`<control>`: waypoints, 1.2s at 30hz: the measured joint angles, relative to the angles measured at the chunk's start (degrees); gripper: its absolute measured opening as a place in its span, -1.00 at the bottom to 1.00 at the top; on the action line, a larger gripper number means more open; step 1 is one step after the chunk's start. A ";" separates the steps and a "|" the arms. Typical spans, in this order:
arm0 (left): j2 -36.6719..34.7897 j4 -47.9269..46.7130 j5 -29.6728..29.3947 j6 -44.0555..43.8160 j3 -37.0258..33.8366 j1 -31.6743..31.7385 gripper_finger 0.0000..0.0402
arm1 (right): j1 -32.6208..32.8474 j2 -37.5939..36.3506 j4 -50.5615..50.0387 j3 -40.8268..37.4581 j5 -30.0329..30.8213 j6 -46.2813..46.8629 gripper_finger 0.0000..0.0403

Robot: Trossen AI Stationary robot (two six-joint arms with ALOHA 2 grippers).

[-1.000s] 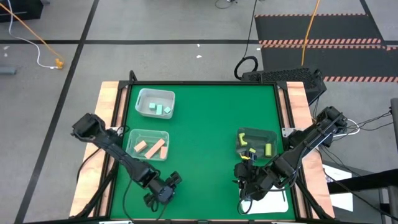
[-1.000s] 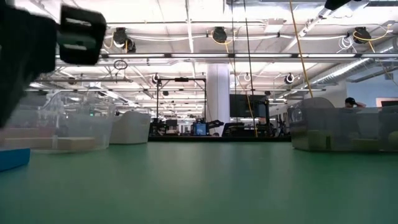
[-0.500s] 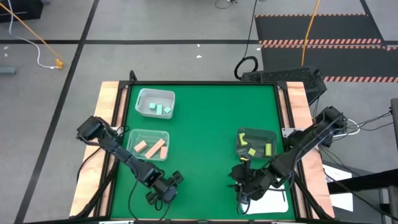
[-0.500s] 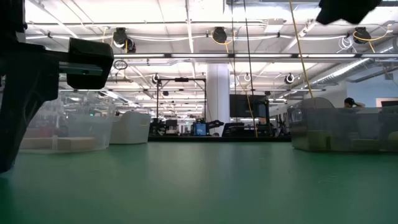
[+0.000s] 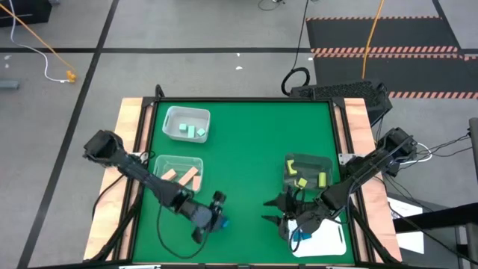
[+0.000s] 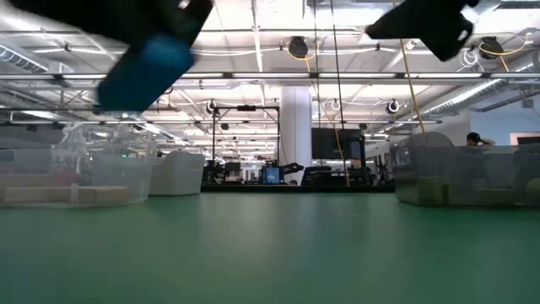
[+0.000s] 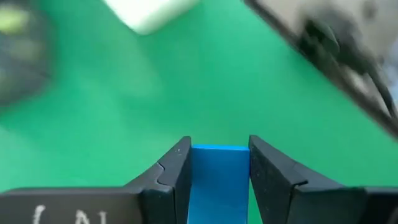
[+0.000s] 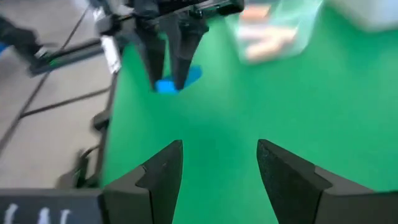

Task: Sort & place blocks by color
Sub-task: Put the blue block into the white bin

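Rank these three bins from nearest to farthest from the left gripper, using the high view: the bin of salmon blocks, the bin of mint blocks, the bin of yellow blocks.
From the left gripper:
1. Bin of salmon blocks, just behind it on the left side.
2. Bin of yellow blocks, across on the right side.
3. Bin of mint blocks, far left corner.

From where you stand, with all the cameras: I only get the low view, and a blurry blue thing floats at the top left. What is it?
Observer: A blue block, clamped between the left gripper's fingers, lifted off the green table.
Operator: And the dark shape at the top right?
Observer: The right gripper, open and holding nothing, pointed toward the left one.
Operator: What is inside the cloudy bin on my right?
Observer: Yellow-green blocks in a clear bin; a white tray lies beside it.
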 joint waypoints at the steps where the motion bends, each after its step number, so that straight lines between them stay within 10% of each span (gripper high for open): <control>1: -1.22 1.94 -1.10 -0.15 -0.07 0.77 -0.37 | -0.20 0.00 1.23 -0.28 2.05 -1.79 -0.03; 14: -6.90 35.71 -6.58 2.06 0.09 7.35 -0.37 | -4.84 0.02 19.65 -0.73 7.31 -19.24 -0.03; 36: -6.84 42.55 -14.28 5.36 0.09 12.58 -0.37 | -13.42 0.06 27.55 -0.73 -0.22 -37.04 -0.02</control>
